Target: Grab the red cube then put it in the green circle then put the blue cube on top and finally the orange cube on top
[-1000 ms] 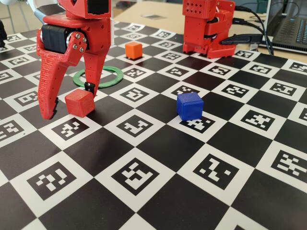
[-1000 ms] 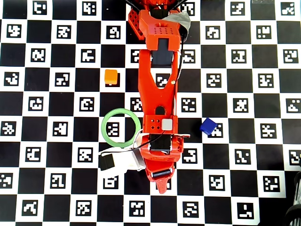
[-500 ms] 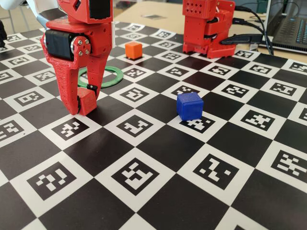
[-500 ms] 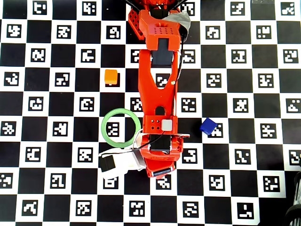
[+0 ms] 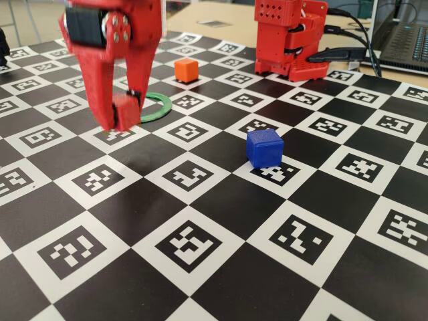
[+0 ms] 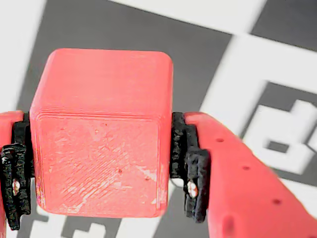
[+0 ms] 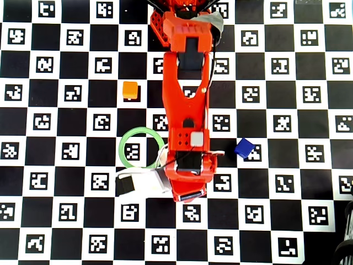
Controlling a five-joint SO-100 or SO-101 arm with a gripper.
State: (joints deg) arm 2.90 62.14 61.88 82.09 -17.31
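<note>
Red cube (image 6: 101,131): one, pinched between the two black pads (image 6: 187,171) of the tool (image 6: 99,168); the wrist view fills with it, one pad pressed on each side face, checkered bench (image 6: 277,29) blurred behind. Fixed view: tool (image 5: 120,115) holds the cube (image 5: 124,111) clear of the bench (image 5: 200,221), a shadow on the squares beneath; the cube's colour nearly matches the red fingers, so its edges are hard to separate there. Overhead view: cube not visible, hidden under the arm and tool body.

Count: one red, one blue, one orange cube; one green circle.

Blue cube (image 5: 264,147) sits nearest the fixed camera, alone on the bench, well apart from the tool; overhead view (image 7: 243,148) shows it to the right of the arm, turned corner-on.

Green circle (image 5: 155,107) lies flat just behind the tool in the fixed view, its left part hidden by the fingers. Overhead view (image 7: 126,141) shows almost the full ring, its right edge passing under the arm, with nothing inside but a marker square.

Orange cube (image 5: 186,69) stands farthest back in the fixed view; overhead (image 7: 130,90) it is left of the arm, beyond the ring.
</note>
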